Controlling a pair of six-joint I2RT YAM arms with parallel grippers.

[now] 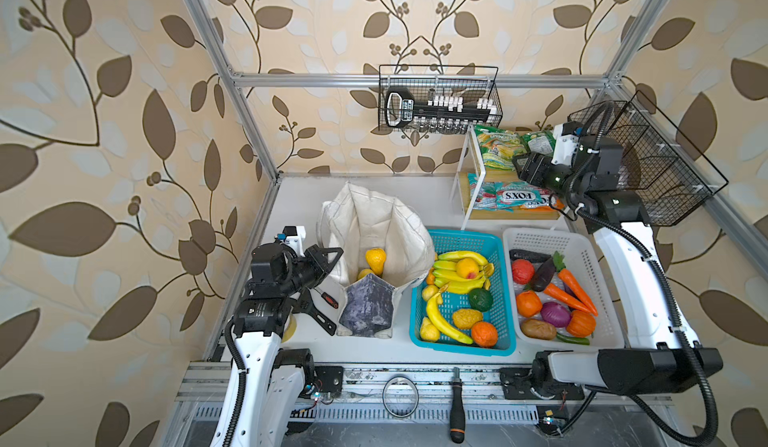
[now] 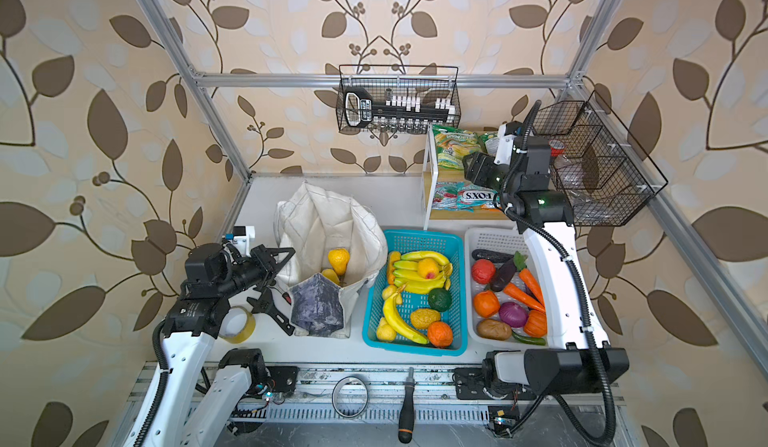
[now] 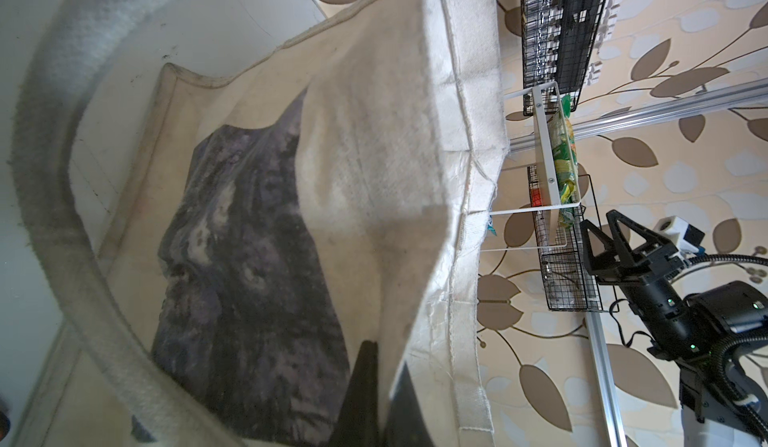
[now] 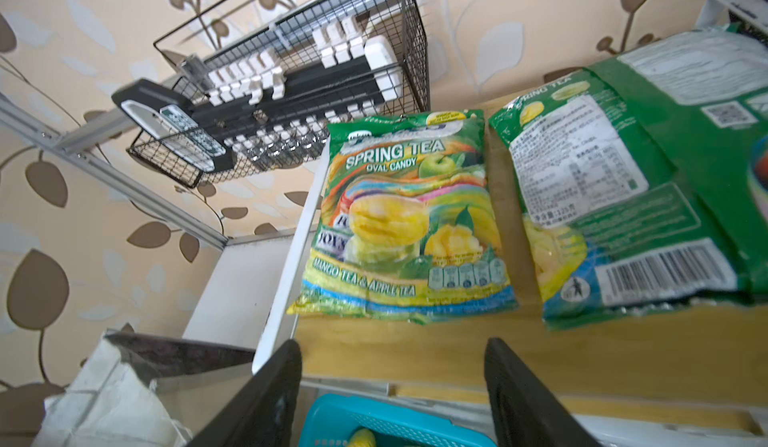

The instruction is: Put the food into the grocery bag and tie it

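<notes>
The grocery bag (image 1: 376, 220) (image 2: 328, 220) stands open on the left of the table. Two small yellow toy fruits (image 1: 375, 256) lie inside it. My left gripper (image 1: 340, 253) (image 3: 384, 357) is shut on the bag's left rim (image 3: 415, 258), with the cloth pinched between the fingers. Two green-and-yellow snack packets (image 4: 407, 220) (image 4: 623, 200) (image 1: 496, 146) lie flat on the upper shelf at the back right. My right gripper (image 1: 518, 166) (image 4: 392, 349) hovers open just short of them, with nothing between its fingers. Toy carrots (image 1: 575, 285) lie in the white basket (image 1: 540, 233).
A blue basket (image 1: 465, 235) of toy fruit sits between the bag and the white basket. FOX'S packets (image 1: 515, 197) lie on the lower shelf of the white rack (image 1: 469, 183). Black wire baskets hang at the back (image 1: 440, 100) and right (image 1: 665, 166). A tape roll (image 2: 239, 324) lies by the left arm.
</notes>
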